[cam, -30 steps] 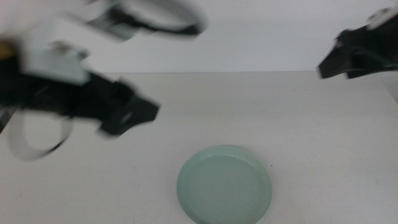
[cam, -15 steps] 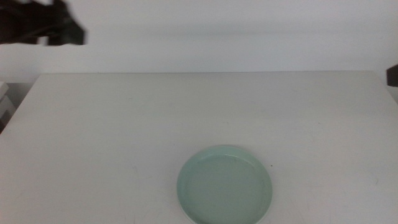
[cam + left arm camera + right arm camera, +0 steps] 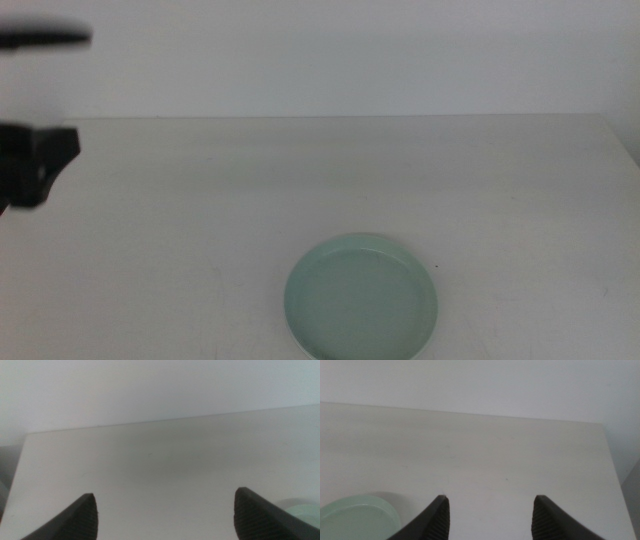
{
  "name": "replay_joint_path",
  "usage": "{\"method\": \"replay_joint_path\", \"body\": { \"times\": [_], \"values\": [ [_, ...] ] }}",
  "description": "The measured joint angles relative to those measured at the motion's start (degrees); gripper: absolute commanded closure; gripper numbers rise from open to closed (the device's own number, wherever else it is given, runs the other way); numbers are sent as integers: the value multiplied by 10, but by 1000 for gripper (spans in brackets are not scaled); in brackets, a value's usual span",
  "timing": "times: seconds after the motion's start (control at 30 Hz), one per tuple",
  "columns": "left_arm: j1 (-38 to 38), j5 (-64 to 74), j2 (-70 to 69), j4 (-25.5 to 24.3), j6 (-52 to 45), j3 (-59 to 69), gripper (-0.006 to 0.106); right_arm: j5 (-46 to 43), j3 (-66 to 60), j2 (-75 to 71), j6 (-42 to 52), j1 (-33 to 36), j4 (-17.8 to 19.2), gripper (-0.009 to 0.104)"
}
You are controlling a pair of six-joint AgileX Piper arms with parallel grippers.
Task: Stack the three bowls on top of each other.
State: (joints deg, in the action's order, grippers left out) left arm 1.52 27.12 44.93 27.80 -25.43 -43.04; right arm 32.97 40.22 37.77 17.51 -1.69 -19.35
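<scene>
A pale mint green bowl (image 3: pixel 361 297) sits on the table near the front, a little right of centre. It shows as a sliver in the left wrist view (image 3: pixel 304 510) and as a partial disc in the right wrist view (image 3: pixel 357 517). My left gripper (image 3: pixel 165 512) is open and holds nothing, pulled back over the table's left side. Its dark arm (image 3: pixel 33 165) shows blurred at the left edge of the middle view. My right gripper (image 3: pixel 490 510) is open and empty, set back from the bowl and out of the middle view.
The white table (image 3: pixel 330 180) runs back to a plain white wall (image 3: pixel 350 60). Its right edge (image 3: pixel 612 470) shows in the right wrist view and its left edge (image 3: pixel 17 467) in the left wrist view.
Both arms have pulled back toward the sides of the table. The left one now shows only at the left edge; the right one has left the middle view. The mint bowl has not moved.
</scene>
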Motion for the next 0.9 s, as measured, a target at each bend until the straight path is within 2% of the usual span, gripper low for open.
{"method": "replay_joint_path", "body": {
  "times": [0.3,0.9],
  "values": [
    [0,-23,-88,3,-4,93,7,-16,-44,-16,5,0,5,53],
    [0,-20,-92,4,-4,163,7,-16,-44,-16,5,0,5,53]
  ]
}}
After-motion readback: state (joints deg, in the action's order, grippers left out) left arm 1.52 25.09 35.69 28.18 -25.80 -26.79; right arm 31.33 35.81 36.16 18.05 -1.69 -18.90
